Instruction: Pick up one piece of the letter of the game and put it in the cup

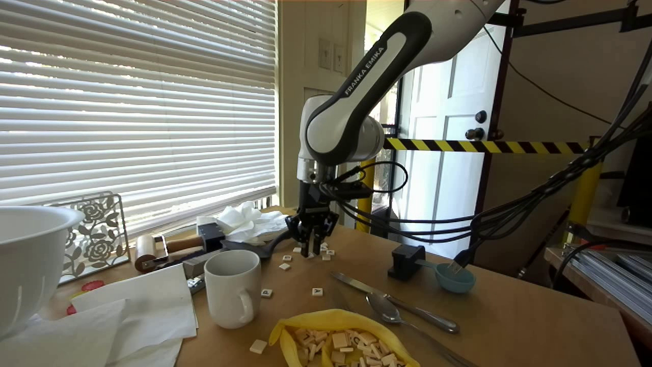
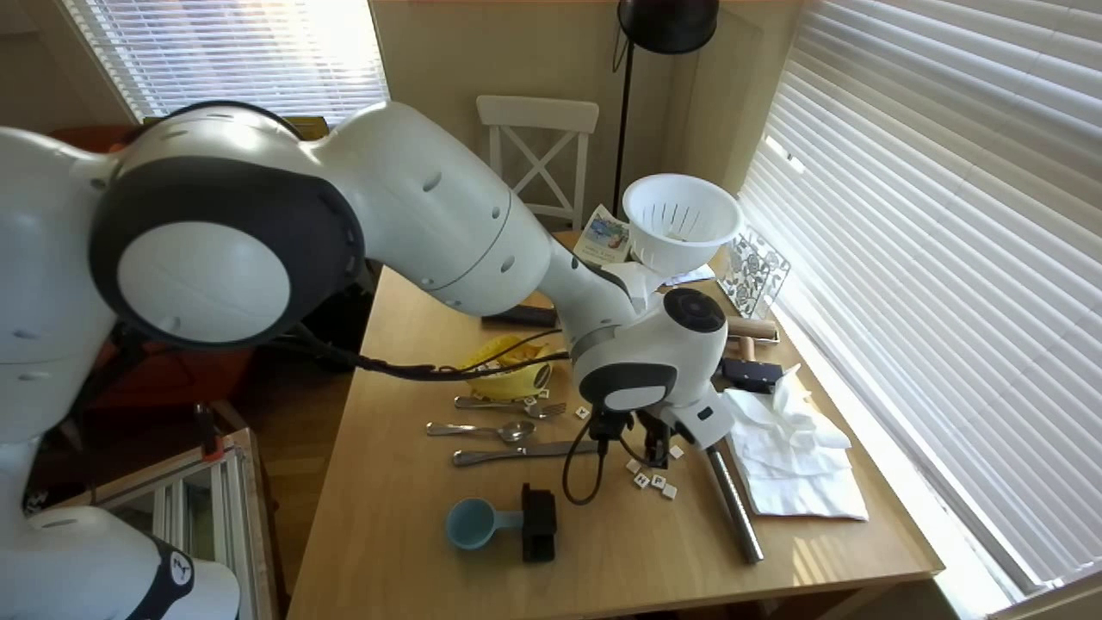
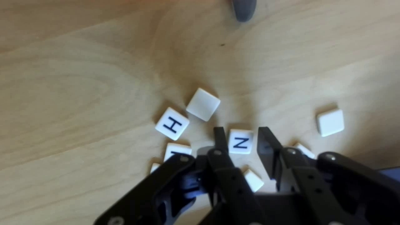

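In the wrist view I am holding my fingers (image 3: 220,139) spread, one tip on each side of the N tile (image 3: 240,147); whether either is touching it, I cannot tell. The H tile (image 3: 172,123) and a plain tile (image 3: 203,104) are lying near it, fully showing, while the rest of me is hiding parts of several more. A grey tip (image 3: 244,11) is being cut off at the top, and I cannot make out what it belongs to. The table (image 3: 78,93) is stretching away to the left of the H tile. In an exterior view the mug (image 1: 224,293) is standing upright near the paper (image 1: 137,306), its near wall hiding its floor. The bowl (image 1: 30,265) and the pouch (image 1: 326,317) are running out of frame. Loose tiles (image 1: 284,266) are lying between my fingers and the mug. In an exterior view my arm (image 2: 465,215) is covering part of the table, and I cannot make out the mug; my fingers are showing small and dark, their gap hard to read. A rod (image 2: 739,517) is running out from behind my arm, and a stretch of table is separating the tiles from the near edge.
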`<state>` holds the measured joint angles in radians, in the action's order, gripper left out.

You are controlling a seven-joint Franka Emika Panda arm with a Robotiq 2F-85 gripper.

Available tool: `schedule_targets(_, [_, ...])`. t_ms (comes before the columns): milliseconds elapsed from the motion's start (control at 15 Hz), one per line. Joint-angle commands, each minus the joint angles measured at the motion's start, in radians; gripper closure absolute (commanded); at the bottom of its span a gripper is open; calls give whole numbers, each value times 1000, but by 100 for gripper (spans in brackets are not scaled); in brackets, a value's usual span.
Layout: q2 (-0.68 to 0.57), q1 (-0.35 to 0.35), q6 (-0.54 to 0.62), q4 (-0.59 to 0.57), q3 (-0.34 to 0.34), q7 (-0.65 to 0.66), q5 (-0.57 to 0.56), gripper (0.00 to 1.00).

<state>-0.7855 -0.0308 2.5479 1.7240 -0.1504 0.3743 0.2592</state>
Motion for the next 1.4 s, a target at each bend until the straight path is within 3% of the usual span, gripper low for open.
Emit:
schedule_targets(0, [-7, 17, -4, -3, -13, 42, -32, 68])
schedule_targets(400, [-18, 48, -7, -9, -39, 88, -60, 65])
schedule_targets(533, [-20, 57, -10, -12, -46, 104, -69, 78])
schedule_targets(600, [-21, 60, -11, -13, -49, 110, -73, 96])
schedule_targets(667, [-20, 62, -13, -14, -50, 115, -75, 99])
schedule_targets(733, [-20, 64, -13, -14, -50, 117, -77, 95])
schedule_targets(933, [15, 68, 5, 26, -49, 104, -83, 95])
schedule_targets(1333, [256, 60, 205, 316, 12, -101, -121, 95])
